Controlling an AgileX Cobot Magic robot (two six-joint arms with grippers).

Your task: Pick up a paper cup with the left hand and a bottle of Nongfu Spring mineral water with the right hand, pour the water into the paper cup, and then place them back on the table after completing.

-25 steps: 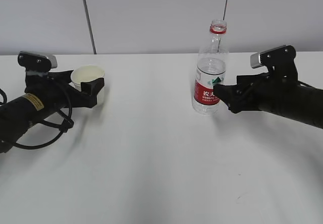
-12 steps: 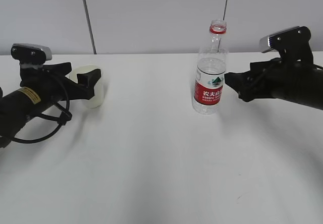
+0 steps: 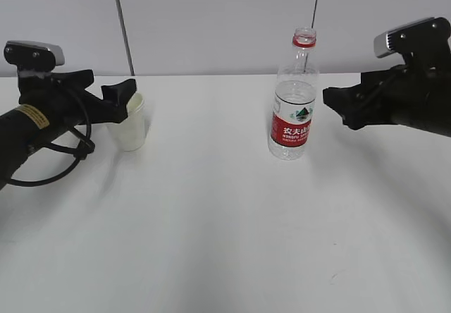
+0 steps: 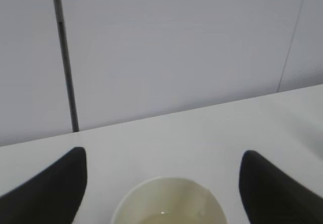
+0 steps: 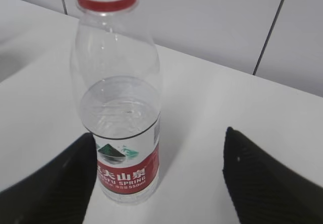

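Paper cup (image 3: 130, 123) and bottle (image 3: 293, 98) stand on the bench (image 3: 225, 221); both hands' jaws spread, gripping nothing.

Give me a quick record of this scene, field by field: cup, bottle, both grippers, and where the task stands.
paper cup: upright on the table, liquid visible in its bottom
bottle: upright on the table, uncapped, roughly half full of water
left hand: open, fingers either side of the cup, not gripping
right hand: open, clear of the bottle, to its right
task stage: both objects set down, released
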